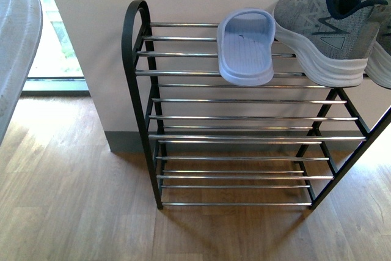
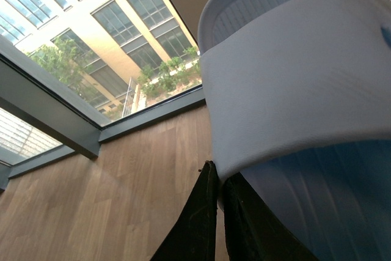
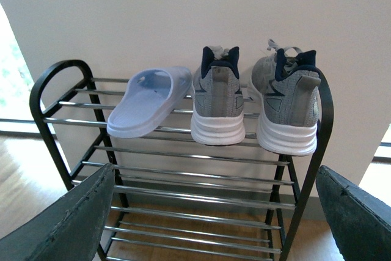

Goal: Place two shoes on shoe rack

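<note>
Right gripper (image 3: 214, 212): jaws wide apart, empty
Left gripper (image 2: 220, 212): clamped on pale blue slipper (image 2: 293, 90)
Grey sneakers (image 3: 218, 102) (image 3: 287, 105): side by side, top tier of shoe rack (image 3: 183, 175)

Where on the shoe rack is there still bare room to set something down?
Top tier: free rods between the black end loop and the slipper. The lower tiers look bare. The stretch holding the slipper and both sneakers is crowded.

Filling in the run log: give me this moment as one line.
sneakers: both on shoe rack top tier | slipper: beside them | left jaws: shut on a slipper | right jaws: open, empty
</note>
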Robot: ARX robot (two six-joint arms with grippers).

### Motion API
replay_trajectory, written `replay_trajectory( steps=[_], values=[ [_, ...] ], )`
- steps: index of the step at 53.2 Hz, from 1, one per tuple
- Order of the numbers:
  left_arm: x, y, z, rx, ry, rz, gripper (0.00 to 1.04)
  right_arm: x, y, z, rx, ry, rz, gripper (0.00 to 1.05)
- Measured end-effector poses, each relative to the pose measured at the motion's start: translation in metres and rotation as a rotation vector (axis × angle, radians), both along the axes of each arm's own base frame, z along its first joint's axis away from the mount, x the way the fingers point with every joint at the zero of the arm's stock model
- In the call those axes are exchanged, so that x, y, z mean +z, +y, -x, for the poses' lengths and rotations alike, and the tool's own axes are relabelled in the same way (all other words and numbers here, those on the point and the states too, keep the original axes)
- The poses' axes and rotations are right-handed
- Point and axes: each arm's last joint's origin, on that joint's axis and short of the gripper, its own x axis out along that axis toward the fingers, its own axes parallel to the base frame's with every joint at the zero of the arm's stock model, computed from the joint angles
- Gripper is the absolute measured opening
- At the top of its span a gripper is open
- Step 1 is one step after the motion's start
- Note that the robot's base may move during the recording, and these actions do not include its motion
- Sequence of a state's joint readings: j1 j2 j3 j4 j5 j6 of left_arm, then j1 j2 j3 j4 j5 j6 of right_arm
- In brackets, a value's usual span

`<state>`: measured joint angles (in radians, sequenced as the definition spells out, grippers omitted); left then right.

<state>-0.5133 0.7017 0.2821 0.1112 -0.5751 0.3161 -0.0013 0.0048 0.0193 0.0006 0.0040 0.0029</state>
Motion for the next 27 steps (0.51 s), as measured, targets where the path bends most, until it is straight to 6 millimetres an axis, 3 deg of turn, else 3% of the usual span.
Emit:
replay_trajectory(
  steps=[25, 27],
  values=[
    [0.0001, 0.0003, -0.0001, 0.004, -0.001, 0.0, 0.02, 0.0, 0.0, 0.0, 0.001, 0.0, 0.0, 0.96],
    [-0.0001, -0.0003, -0.0029, -0.019, -0.004, 0.086, 0.02, 0.0, 0.0, 0.0, 0.001, 0.0, 0.0, 0.96]
  ],
)
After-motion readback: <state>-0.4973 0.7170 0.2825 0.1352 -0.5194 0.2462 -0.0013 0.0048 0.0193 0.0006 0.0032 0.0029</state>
